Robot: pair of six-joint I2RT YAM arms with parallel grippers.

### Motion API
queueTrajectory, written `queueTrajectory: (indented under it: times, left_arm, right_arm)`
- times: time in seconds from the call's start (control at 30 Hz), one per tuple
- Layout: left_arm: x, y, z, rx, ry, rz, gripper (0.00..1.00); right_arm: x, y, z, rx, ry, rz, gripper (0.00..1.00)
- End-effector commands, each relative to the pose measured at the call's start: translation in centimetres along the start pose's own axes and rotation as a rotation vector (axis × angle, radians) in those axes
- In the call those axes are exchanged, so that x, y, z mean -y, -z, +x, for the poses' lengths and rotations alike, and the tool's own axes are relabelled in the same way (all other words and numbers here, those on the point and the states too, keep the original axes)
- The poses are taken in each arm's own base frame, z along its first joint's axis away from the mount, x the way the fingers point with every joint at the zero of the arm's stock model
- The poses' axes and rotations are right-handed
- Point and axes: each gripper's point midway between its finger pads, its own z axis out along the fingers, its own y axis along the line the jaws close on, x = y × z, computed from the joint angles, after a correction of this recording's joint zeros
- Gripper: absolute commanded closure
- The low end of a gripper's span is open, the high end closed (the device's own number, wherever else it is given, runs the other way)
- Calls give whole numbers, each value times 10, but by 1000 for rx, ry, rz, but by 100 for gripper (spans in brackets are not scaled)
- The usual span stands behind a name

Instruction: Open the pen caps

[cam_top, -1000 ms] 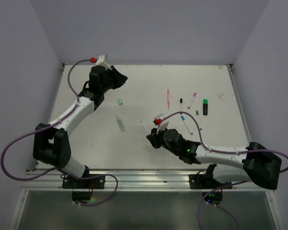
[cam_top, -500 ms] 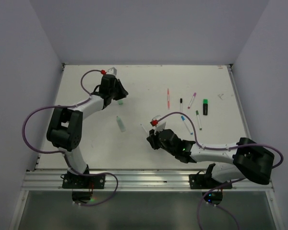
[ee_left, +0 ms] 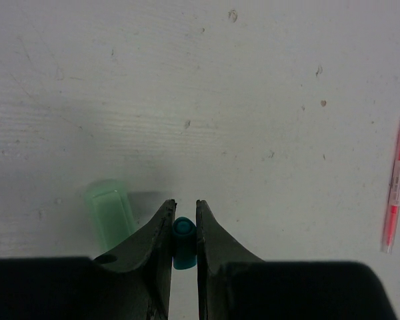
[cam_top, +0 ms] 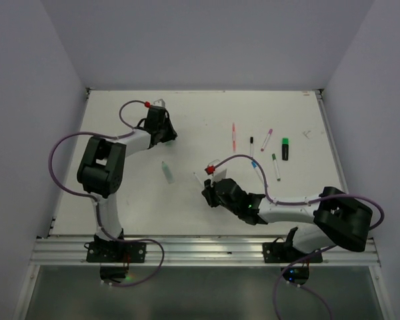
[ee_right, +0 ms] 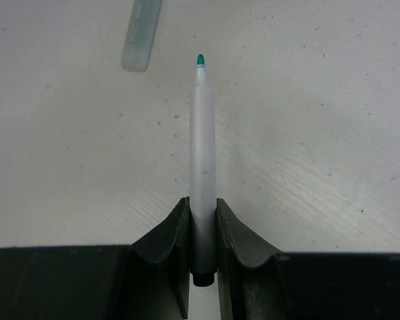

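Left gripper (ee_left: 185, 208): jaws closed on the teal cap (ee_left: 183, 235). The cap is pinched between the two fingers and sits a little back from the fingertips. Whether it rests on the table (cam_top: 187, 113) cannot be determined.

Reference item is the pale green barrel (cam_top: 167, 172), which lies flat near mid-table. In the overhead view the left gripper and its cap sit beyond this barrel, toward the far edge, and clear of it. A pale green cap (ee_left: 110, 215) lies on the table surface in that same far zone, just beside the outer face of one finger.

Right gripper (ee_right: 203, 208): jaws clamped on a white pen (ee_right: 202, 140), gripping it close to its blunt end. The pen is uncapped and its teal-green tip points away from the gripper. The tip ends near one end of the pale green barrel without touching it. From overhead, this gripper is to the right of the barrel.

A red pen (ee_left: 395, 180) lies flat, farther back than the barrel and to its right, well apart from it.
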Motion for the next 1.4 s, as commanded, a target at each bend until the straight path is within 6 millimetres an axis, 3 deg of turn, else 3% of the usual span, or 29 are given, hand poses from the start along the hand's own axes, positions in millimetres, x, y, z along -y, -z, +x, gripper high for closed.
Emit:
queueTrajectory:
  times: [0.0,0.27,0.47,0.73,0.9,1.1,1.23,1.37]
  left_arm:
    - [1,-7,-23,59,-26,-28,87]
    - [-16,-15,-9,33,-28,-112,80]
    - [-20,-19,1,23,-22,-144,74]
    - [-27,-18,3,25,-8,-183,68]
    - [-24,-15,2,26,8,-174,64]
    - [-2,11,-19,69,19,-116,60]
    - [25,53,-52,158,27,-35,54]
    - [39,94,-78,238,21,4,42]
  right_arm:
    - [-5,-6,-21,57,-34,10,100]
    - [-3,-12,-24,68,-48,34,100]
    - [-5,-33,-34,76,-52,77,100]
    - [-12,-49,-39,86,-70,75,100]
    - [-5,-59,-39,80,-61,120,100]
    - [4,-77,-36,50,-80,148,100]
    - [3,-89,-38,31,-76,134,100]
    - [-3,-99,-33,-4,-67,118,95]
